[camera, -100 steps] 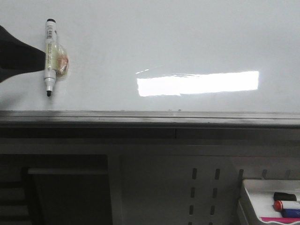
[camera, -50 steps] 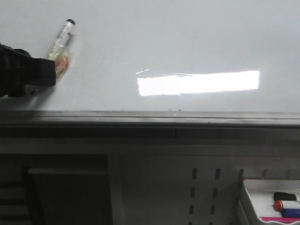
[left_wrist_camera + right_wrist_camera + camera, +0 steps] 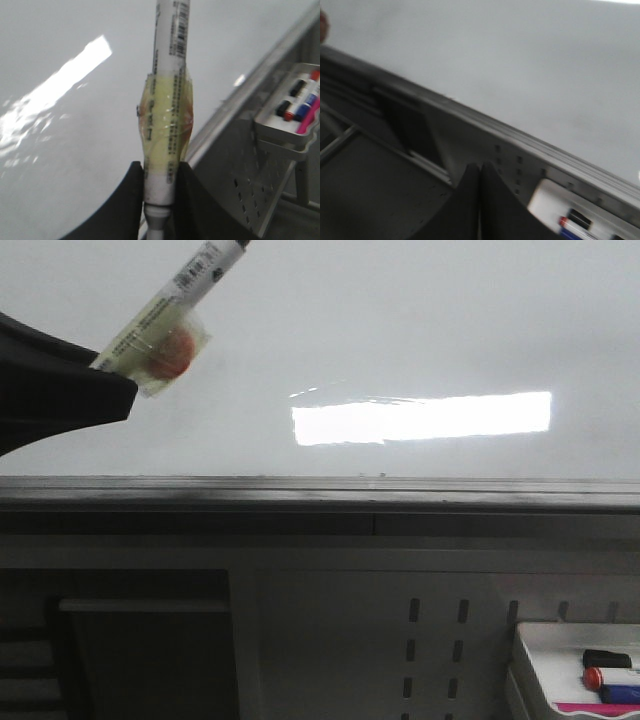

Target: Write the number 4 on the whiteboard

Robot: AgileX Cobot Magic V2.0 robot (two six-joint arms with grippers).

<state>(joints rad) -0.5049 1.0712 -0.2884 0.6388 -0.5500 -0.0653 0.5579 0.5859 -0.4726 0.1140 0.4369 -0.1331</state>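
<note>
Whiteboard point(image 3: 420, 330): fills the upper front view ahead of you, glossy, with no stroke visible on it.
Marker point(image 3: 165, 315): tilted in front of the board's left part, black end up and to the right, yellow tape around its middle.
Left gripper point(image 3: 159, 200): your fingers clamp the marker's lower barrel.
Right gripper point(image 3: 480, 200): fingers pressed together, holding nothing, below the grey ledge point(image 3: 485, 122).
Tray point(image 3: 560, 660): lower right, holding spare markers.

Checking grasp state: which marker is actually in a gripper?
The white taped marker, clamped in the left gripper in front of the whiteboard. The coloured markers lie in the tray.
</note>
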